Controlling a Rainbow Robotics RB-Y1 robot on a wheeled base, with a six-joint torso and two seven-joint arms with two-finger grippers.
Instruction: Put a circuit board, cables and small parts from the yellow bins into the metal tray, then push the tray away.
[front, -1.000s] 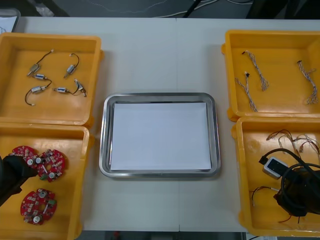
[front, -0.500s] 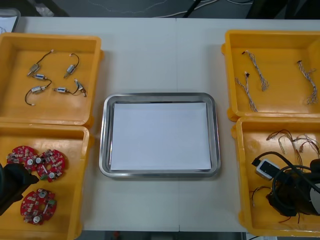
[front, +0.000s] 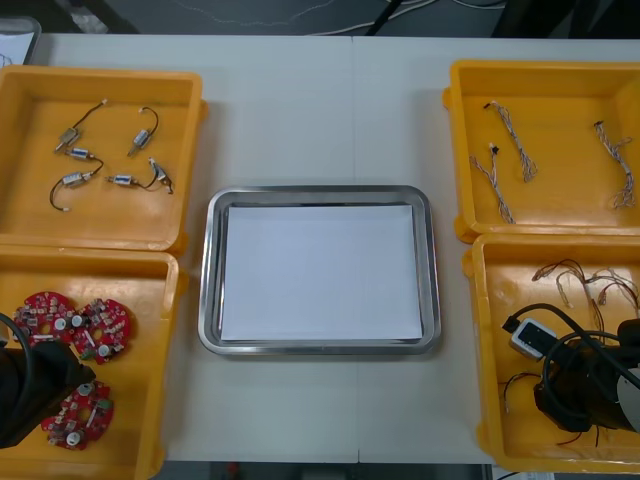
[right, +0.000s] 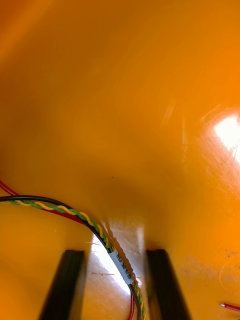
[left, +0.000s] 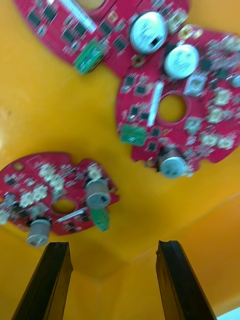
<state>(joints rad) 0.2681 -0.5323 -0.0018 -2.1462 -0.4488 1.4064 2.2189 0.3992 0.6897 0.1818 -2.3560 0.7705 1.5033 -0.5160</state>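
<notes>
Left gripper (left: 112, 246) moved further in over boards (left: 142, 117) | right gripper (right: 115, 252) amid cables (right: 86, 219) | left jaws wide | light table (front: 300, 120)

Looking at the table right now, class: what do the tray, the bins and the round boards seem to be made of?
Metal tray: likely steel, shiny reflective rim; white matte sheet inside, perhaps paper. Yellow bins: probably moulded plastic, smooth and glossy. Circuit boards: apparently rigid red laminate carrying silver metal cans, ahead of the open left gripper.

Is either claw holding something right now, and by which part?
Nothing is held. The left gripper is open just short of the red boards. The right gripper is open with a cable running between its fingers, not yet pinched.
</notes>
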